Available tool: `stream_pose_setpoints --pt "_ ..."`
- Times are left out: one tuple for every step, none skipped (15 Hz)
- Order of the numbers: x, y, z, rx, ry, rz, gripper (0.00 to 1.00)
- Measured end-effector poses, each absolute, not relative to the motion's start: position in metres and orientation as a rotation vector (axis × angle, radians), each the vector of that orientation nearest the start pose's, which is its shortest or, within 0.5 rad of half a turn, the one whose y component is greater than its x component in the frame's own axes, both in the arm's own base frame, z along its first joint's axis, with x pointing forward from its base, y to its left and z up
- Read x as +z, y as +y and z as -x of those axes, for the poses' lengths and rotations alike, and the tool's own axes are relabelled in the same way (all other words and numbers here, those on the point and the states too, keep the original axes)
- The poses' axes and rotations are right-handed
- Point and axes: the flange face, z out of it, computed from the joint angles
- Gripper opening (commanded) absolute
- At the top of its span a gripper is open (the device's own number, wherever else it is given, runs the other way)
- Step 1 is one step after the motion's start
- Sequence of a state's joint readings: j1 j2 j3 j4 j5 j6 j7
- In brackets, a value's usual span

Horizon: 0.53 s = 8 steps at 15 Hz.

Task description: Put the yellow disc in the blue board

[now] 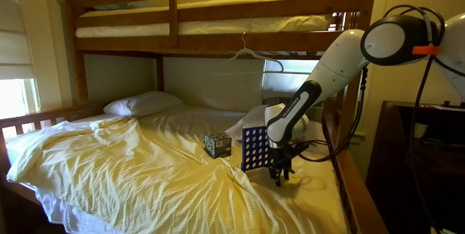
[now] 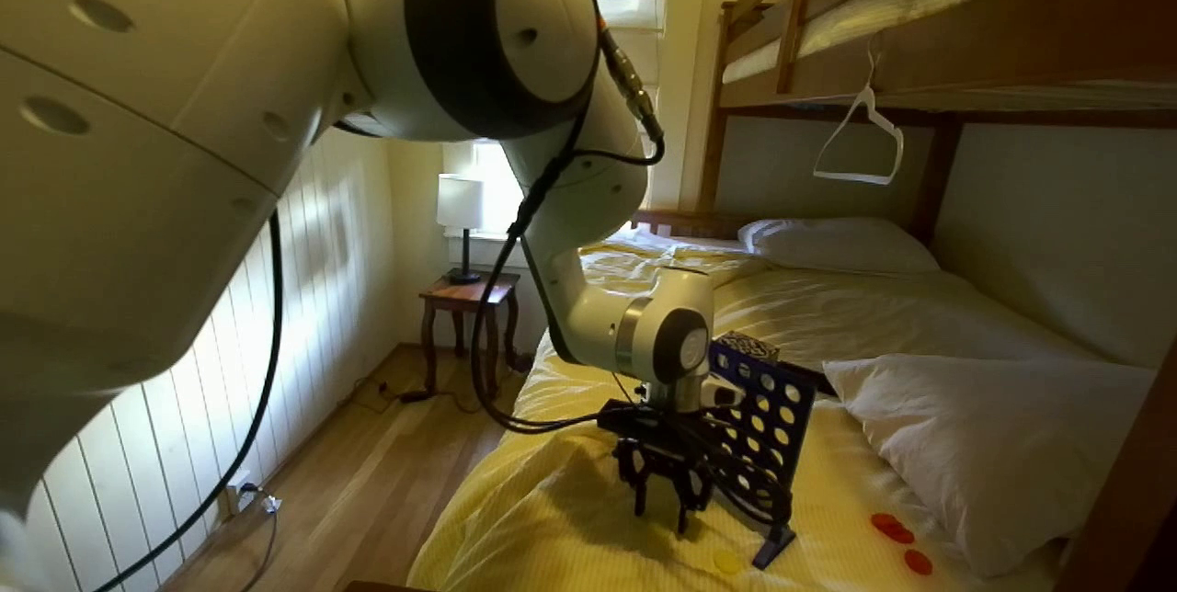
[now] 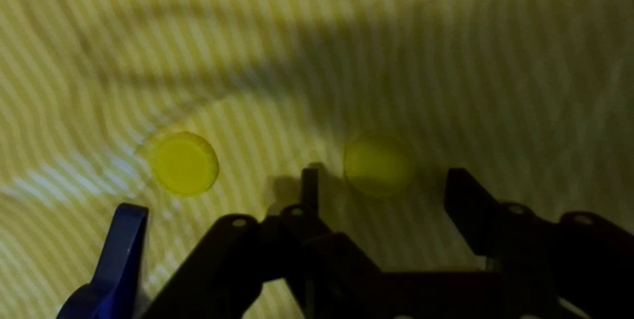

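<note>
**Black two-fingered gripper (image 2: pixel 660 517) spread, flat round yellow disc (image 3: pixel 379 165) framed in its gap**

Your fingers stand well apart. In the wrist view you can see the disc lying in shadow on the yellow striped cloth bedspread (image 1: pixel 127 168), between the fingers and apart from both. You cannot tell whether the fingertips touch the cloth.

To one side, outside the gap, a second yellow disc (image 3: pixel 184 163) lies in brighter light, just beside the end of the dark blue foot (image 3: pixel 121 249) of the board. That upright square dark blue board (image 1: pixel 256 148), pierced with a grid of round holes, stands near the bed's end edge, the one with the brown wooden rail (image 1: pixel 358 194). Your gripper is near the board, on the side toward the bed's long edge by the wooden floor (image 2: pixel 368 482).

Farther from the railed end than the board, you have a small dark box (image 1: pixel 218 145) with a patterned top. Flat red discs (image 2: pixel 918 562) lie beside a white pillow (image 2: pixel 993 445) at the bed's corner between the railed end and the wall. A white clothes hanger (image 1: pixel 250 52) hangs from the upper bunk.
</note>
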<state>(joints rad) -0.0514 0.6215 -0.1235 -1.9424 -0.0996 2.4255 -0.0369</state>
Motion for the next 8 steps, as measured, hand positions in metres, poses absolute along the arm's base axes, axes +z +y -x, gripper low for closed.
stream_pose_setpoints --pt "0.15 -0.103 -0.594 0.244 0.06 3.255 0.47" --pt "0.15 -0.101 -0.595 0.245 0.055 3.26 0.44" --pt "0.15 -0.099 -0.595 0.246 0.049 3.265 0.49" --pt "0.15 -0.098 -0.595 0.246 0.044 3.271 0.5" --pt "0.15 -0.096 -0.596 0.247 0.04 3.276 0.49" --pt "0.151 -0.094 -0.596 0.249 0.037 3.281 0.5" --pt "0.151 -0.093 -0.597 0.251 0.034 3.285 0.5" --pt "0.151 -0.092 -0.597 0.254 0.031 3.289 0.5"
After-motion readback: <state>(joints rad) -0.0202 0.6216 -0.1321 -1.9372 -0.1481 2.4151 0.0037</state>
